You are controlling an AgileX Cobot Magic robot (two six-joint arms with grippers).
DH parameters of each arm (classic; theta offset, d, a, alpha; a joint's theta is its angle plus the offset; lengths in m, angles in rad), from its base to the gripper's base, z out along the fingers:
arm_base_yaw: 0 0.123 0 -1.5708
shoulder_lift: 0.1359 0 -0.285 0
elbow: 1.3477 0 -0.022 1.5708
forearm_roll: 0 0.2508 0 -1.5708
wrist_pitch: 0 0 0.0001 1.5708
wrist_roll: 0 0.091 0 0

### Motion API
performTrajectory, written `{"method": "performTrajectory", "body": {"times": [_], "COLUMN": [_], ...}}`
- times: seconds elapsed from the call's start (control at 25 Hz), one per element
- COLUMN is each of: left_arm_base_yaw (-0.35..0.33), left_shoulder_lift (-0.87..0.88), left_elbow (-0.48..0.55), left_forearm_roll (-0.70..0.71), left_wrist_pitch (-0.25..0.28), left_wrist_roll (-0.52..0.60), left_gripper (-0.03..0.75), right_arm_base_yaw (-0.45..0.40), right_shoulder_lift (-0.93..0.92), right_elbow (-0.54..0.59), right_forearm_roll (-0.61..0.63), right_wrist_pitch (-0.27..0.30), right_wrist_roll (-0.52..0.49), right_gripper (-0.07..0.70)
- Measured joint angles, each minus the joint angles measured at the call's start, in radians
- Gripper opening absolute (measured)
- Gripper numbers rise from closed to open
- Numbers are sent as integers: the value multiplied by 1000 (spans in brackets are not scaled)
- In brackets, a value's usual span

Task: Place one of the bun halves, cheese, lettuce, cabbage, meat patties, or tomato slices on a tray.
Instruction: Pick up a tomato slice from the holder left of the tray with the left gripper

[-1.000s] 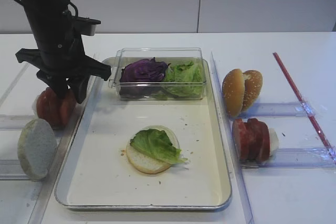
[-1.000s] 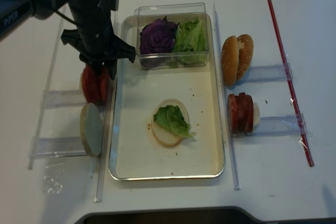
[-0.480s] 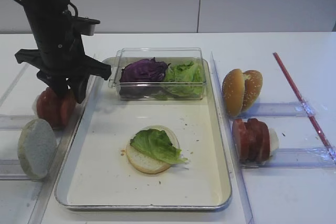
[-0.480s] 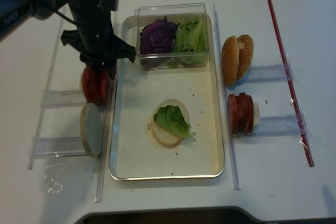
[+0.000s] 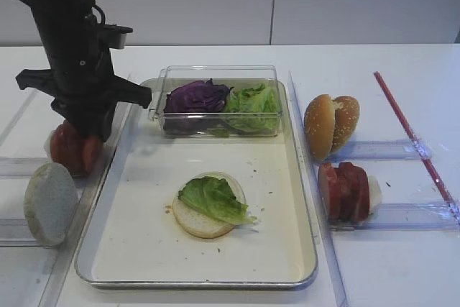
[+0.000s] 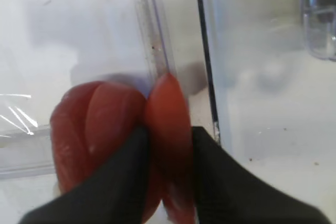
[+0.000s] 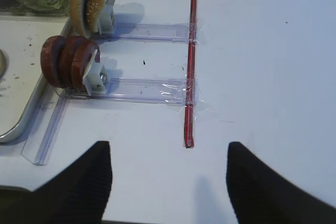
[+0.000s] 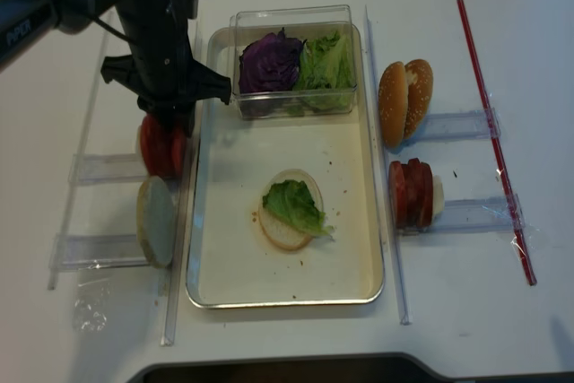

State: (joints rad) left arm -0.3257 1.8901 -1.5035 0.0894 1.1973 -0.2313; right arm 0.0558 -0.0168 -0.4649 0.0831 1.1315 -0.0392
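My left gripper [image 6: 168, 156] pinches the outermost of the tomato slices [image 6: 167, 145], which stand on edge in the rack just outside the tray's [image 5: 129, 199] nine-o'clock rim (right gripper [image 7: 168, 182] idles agape).

Left gripper [image 8: 167, 123] down on tomato slices [image 8: 161, 147] beside tray [image 8: 208, 221]; lettuce-topped bun half [image 8: 289, 210] on tray

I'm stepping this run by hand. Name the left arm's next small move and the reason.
Probably lift straight up: the left end effector has its fingers on either side of one tomato slice at the row's end, and the tray alongside already holds bun and lettuce.
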Motion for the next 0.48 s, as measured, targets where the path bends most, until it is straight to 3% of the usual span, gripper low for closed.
{"method": "performTrajectory", "body": {"times": [0.28, 0.48], "left_arm_base_yaw": [0, 0], "left_shoulder_lift": [0, 0], "left_elbow": [0, 0], "left_forearm_roll": [10, 13], "left_wrist_pitch": [5, 7], "left_wrist_roll": [-7, -26], "left_gripper": [133, 120], "right_arm_base_yaw": [0, 0], "right_shoulder_lift": [0, 0], "right_elbow": [0, 0], "right_forearm_roll": [0, 0], "right_wrist_pitch": [-2, -2], "right_wrist_roll": [2, 2], "right_gripper": [505, 505]}}
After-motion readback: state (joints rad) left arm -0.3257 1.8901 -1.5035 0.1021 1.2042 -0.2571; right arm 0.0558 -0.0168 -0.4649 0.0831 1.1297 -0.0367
